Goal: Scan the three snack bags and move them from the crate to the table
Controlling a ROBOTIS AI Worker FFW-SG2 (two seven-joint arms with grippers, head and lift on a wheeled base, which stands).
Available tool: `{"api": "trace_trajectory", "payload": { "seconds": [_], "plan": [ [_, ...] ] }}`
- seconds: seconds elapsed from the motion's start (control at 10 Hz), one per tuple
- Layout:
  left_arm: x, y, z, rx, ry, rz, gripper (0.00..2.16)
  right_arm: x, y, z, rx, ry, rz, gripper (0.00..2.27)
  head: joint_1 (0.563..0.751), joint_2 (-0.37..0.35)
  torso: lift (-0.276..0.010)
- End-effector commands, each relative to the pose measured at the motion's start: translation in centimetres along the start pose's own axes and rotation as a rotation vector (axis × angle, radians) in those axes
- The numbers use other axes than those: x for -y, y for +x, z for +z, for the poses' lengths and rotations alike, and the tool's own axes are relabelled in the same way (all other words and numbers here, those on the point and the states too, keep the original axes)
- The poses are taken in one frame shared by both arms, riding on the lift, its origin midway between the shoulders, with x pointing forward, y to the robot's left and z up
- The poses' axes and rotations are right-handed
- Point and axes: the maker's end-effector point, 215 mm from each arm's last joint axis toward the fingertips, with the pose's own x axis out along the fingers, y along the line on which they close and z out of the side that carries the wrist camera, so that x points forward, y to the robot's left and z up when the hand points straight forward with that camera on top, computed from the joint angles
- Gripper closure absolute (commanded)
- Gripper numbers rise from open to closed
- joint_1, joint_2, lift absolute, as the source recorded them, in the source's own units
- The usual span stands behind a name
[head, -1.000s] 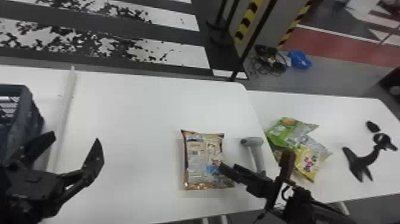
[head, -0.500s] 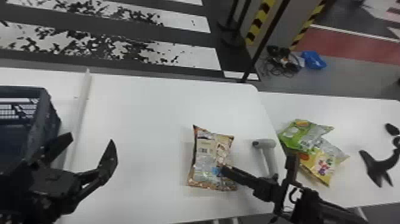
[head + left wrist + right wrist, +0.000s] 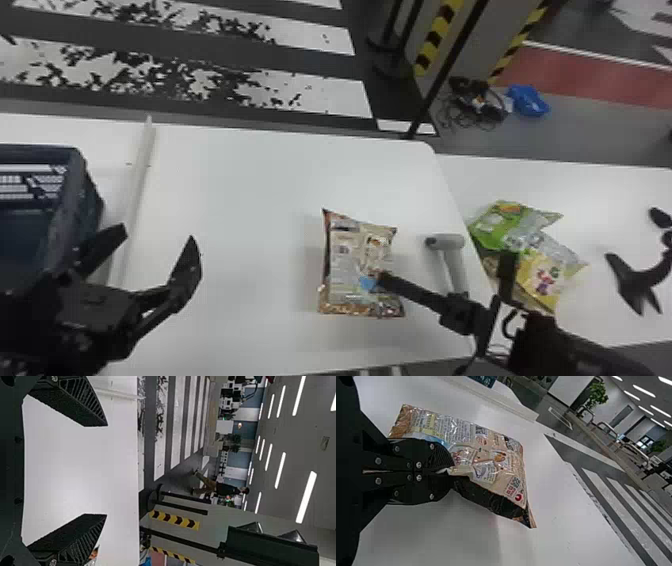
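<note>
1. Blue thing [image 3: 529, 101] on the floor, just beside dark cables [image 3: 477, 102].
2. Black pole [image 3: 442, 75] near yellow-and-black stripes [image 3: 436, 42].
3. Red floor strip [image 3: 590, 75], edged by a white line.
4. White floor bands [image 3: 340, 95], partly mottled black.
5. Green plant [image 3: 597, 392], in the background.
6. Long ceiling lights [image 3: 306, 496], lit.

Printing [image 3: 459, 431] and what appears to be a square code [image 3: 514, 482] mark a snack bag [image 3: 494, 461], none of it legible.
</note>
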Motion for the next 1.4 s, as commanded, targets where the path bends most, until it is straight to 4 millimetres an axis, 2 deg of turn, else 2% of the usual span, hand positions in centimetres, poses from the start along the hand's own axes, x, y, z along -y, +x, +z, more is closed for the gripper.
{"api": "trace_trajectory", "payload": {
  "seconds": [0.0,0.2,0.3,0.4,0.5,0.6,0.7,0.8,0.9,1.1,1.3],
  "plan": [
    [0.7,0.0,-0.3,-0.007,0.008,-0.008,0.05,-1.9,-1.5,2.5,0.031,0.008,0.035,2.24,0.695,-0.268,-0.062],
    [0.7,0.0,-0.3,-0.013,0.028,0.005,0.06,-2.6,-4.8,8.9,0.207,0.039,0.086,2.24,0.695,-0.283,-0.062],
    [0.7,0.0,-0.5,-0.016,0.029,0.005,0.05,-1.9,-6.9,13.7,0.362,0.006,0.086,2.24,0.695,-0.305,-0.062],
    [0.5,0.1,-0.7,-0.017,0.027,0.012,0.06,0.0,-9.5,19.4,0.568,-0.123,-0.020,2.24,0.695,-0.335,-0.062],
    [0.4,0.1,-0.8,-0.015,0.027,0.014,0.06,3.0,-11.0,22.8,0.680,-0.129,-0.128,2.24,0.695,-0.350,-0.062],
    [0.4,0.0,-0.8,-0.012,0.027,0.014,0.06,7.0,-12.4,25.1,0.781,-0.104,-0.248,2.24,0.695,-0.350,-0.062],
    [0.3,0.1,-0.7,-0.008,0.029,0.015,0.06,11.3,-15.1,27.0,0.899,-0.099,-0.420,2.24,0.695,-0.350,-0.062],
    [0.1,0.2,-0.6,0.000,0.026,0.018,0.06,14.6,-17.8,27.9,0.995,-0.086,-0.565,2.24,0.695,-0.350,-0.062],
    [0.0,0.3,-0.7,0.003,0.023,0.018,0.06,17.3,-18.5,27.3,1.000,-0.051,-0.679,2.24,0.695,-0.350,-0.062],
    [0.2,0.3,-0.3,0.020,0.022,0.014,0.06,20.7,-17.2,26.1,0.859,-0.114,-0.882,2.24,0.695,-0.350,-0.062],
    [0.3,0.3,0.0,0.029,0.021,0.012,0.06,21.5,-15.4,25.7,0.717,-0.251,-1.024,2.24,0.695,-0.350,-0.062]
  ]
}}
